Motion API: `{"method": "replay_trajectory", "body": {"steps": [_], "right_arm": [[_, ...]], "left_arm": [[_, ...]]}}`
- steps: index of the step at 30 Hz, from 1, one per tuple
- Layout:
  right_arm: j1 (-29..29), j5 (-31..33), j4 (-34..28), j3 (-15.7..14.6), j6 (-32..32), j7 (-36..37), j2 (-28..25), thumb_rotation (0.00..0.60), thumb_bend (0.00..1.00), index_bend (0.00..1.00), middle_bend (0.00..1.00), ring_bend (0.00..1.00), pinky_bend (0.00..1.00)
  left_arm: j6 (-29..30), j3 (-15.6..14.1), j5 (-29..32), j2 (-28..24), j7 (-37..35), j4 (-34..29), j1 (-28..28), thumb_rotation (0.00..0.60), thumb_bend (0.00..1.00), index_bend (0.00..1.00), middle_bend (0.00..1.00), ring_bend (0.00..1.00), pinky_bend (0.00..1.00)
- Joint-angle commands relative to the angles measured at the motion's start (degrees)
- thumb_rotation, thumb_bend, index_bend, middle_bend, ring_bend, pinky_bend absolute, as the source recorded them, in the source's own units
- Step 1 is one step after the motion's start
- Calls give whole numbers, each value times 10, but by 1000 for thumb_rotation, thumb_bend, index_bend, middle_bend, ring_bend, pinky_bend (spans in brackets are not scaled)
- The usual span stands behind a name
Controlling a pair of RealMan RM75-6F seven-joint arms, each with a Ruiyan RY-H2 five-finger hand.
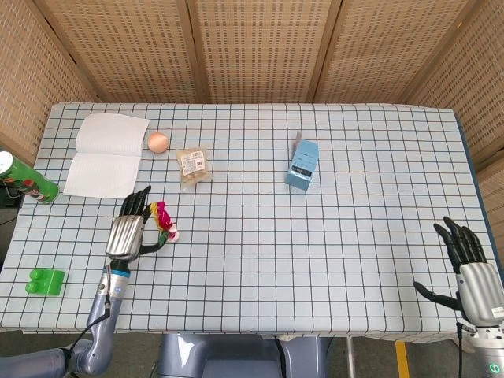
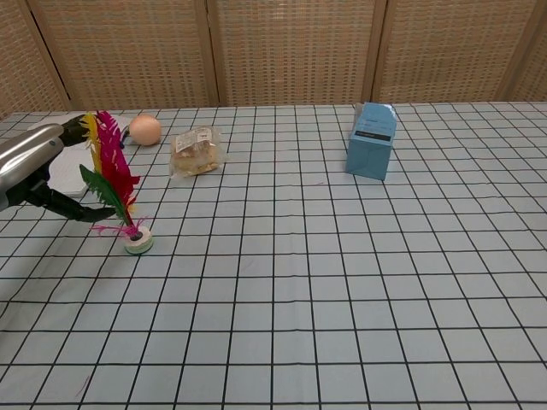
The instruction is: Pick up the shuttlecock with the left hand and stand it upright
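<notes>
The shuttlecock (image 2: 115,184) has red, yellow and green feathers above a white base, which rests on the checked tablecloth. It leans left, toward my left hand (image 2: 32,162). That hand's fingers reach the feather tops from behind, and its thumb curls in low beside the base, so the feathers sit between them. In the head view the shuttlecock (image 1: 164,221) lies just right of the left hand (image 1: 126,230). My right hand (image 1: 475,274) hangs off the table's front right corner, fingers spread and holding nothing.
An egg (image 2: 145,129) and a wrapped snack (image 2: 196,149) lie behind the shuttlecock. A blue carton (image 2: 371,140) stands mid-table. An open notebook (image 1: 106,155), a green can (image 1: 24,179) and a green block (image 1: 45,281) occupy the left side.
</notes>
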State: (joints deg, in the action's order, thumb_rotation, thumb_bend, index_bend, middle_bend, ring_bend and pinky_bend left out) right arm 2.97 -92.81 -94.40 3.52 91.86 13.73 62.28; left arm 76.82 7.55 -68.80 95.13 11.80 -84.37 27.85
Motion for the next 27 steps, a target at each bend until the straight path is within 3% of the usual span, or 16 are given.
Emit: {"method": "replay_trajectory", "body": {"steps": [1, 12, 19, 27], "right_arm": [[0, -1, 0, 0, 1, 0, 0, 600, 76, 49, 0, 0, 1], [-2, -2, -3, 0, 6, -9, -1, 600, 75, 49, 0, 0, 0], [-5, -13, -9, -1, 15, -34, -3, 600, 76, 47, 0, 0, 0], [-9, -7, -26, -6, 6, -79, -9, 600, 76, 46, 0, 0, 0]], "left_arm": [[10, 1, -18, -22, -18, -27, -12, 600, 184, 166, 0, 0, 0], [93, -26, -103, -99, -28, -102, -64, 600, 193, 136, 0, 0, 0], [178, -66, -147, -155, 83, -99, -127, 600, 220, 84, 0, 0, 0], [181, -120, -109, -225, 168, -153, -190, 600, 230, 49, 0, 0, 0]]}}
